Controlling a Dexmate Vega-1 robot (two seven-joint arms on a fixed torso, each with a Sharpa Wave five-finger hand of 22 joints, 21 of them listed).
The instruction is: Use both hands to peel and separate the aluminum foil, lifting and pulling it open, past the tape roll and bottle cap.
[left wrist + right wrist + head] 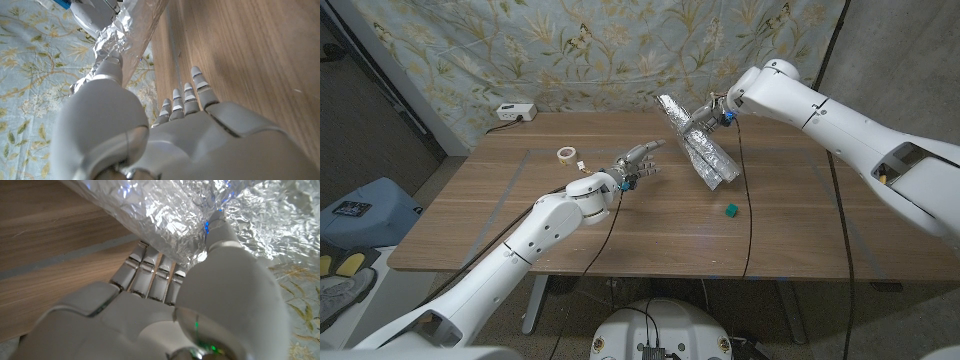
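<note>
Right hand (712,113) grips foil (705,148), lifted above table (470,215). Left hand (638,165) spread, holding nothing, left of foil. Tape roll (566,154) further left; cap (730,210) below foil.

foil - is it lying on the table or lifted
Lifted: the right hand grips the foil near its top; it hangs tilted above the table.

Even, soft indoor light falls on the tabletop (520,220), with faint shadows beneath the arms. Crumpled aluminum foil (705,145) throws bright glare and blue-white sparkles in the right wrist view. Both wrist views blur each robot hand close to the lens.
</note>
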